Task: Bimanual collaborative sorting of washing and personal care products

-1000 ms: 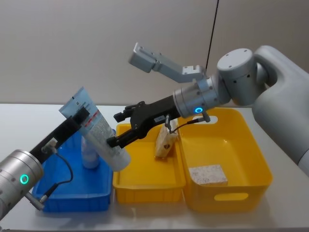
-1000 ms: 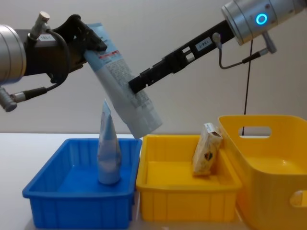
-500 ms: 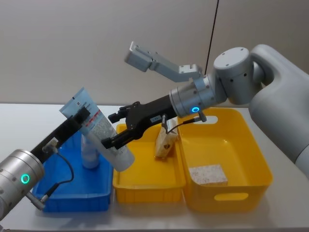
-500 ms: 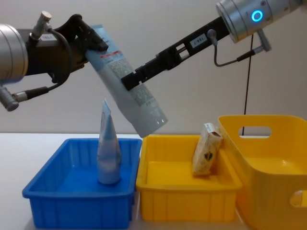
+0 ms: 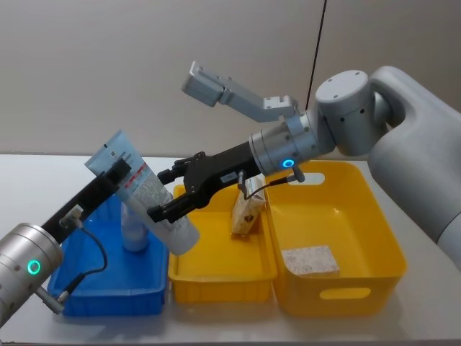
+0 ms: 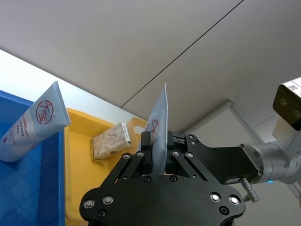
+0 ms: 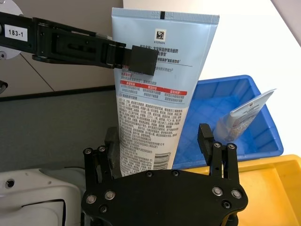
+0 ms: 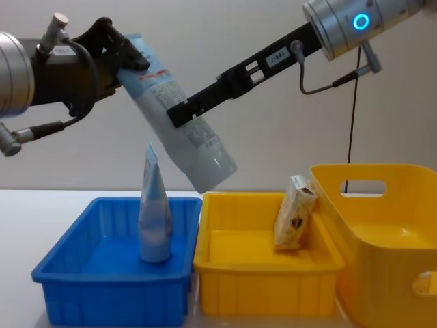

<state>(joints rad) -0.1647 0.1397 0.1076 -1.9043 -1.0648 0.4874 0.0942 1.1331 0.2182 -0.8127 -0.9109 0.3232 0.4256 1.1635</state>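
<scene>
- The left gripper (image 5: 121,175) is clamping the crimped flat end of a pale-blue tube (image 8: 205,154). It is holding the tube aslant in the air, round end down, over the seam where the blue bin (image 8: 109,290) meets the small yellow bin (image 8: 266,287).
- The right gripper (image 5: 163,194) is reaching across from the right and straddling the tube's printed body. Its jaws are standing wide: one side is lying against the tube's edge, while the other finger (image 7: 204,136) is standing clear of it — no grip yet.
- Against a second ago, the right gripper is sitting farther up the tube, nearer the left gripper, having slid in from the lower part. The gap between its jaws is looking no narrower, and the tube's tilt is barely differing.
- That is reading as a handover being lined up. The approach is looking about done, and the squeeze by the right gripper, then the release by the left, are probably what is remaining for this item.
- A second tube (image 8: 154,219) is standing upright in the blue bin, which is suggesting where tubes are going — though the held one may be heading elsewhere.
- A beige pack (image 8: 295,213) is leaning on end inside the small yellow bin, and a flat pack (image 5: 310,261) is lying in the large yellow bin (image 5: 338,216).
</scene>
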